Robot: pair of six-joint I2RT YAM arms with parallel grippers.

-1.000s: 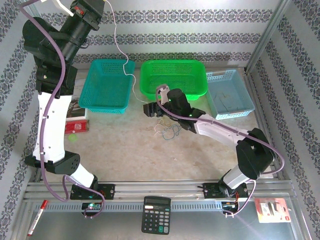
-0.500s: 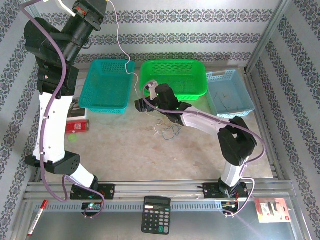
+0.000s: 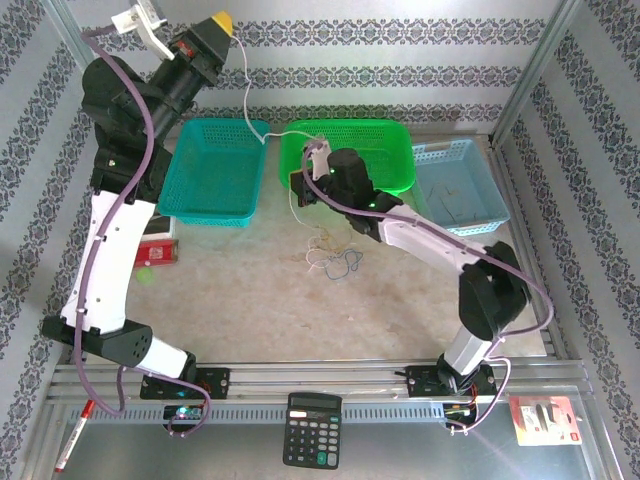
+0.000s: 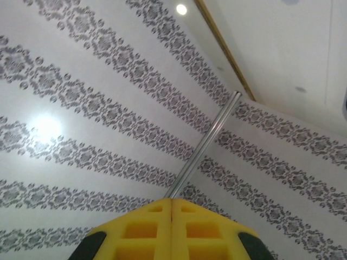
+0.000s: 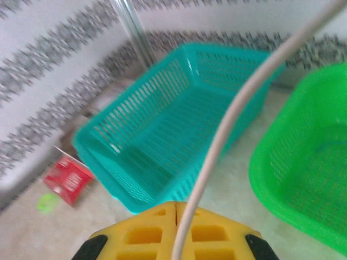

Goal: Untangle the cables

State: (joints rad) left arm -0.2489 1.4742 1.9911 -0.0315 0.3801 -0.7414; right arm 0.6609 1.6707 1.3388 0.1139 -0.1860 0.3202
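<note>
Top external view showed the left gripper (image 3: 222, 22) held high by the back wall, fingers closed together on one end of a white cable (image 3: 247, 100), apparently to draw it taut. The right gripper (image 5: 176, 212), between the teal basket (image 3: 215, 185) and green basket (image 3: 390, 150), pinched that cable lower down. The other cables (image 3: 337, 260) lay tangled on the table (image 3: 250, 290), probably so this strand could slide free.

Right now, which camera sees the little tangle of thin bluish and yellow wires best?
The top external view: the tangle of thin wires lies whole on the table. The right wrist view catches one whitish wire running from the right hand; the left wrist view faces the wallpaper.
</note>
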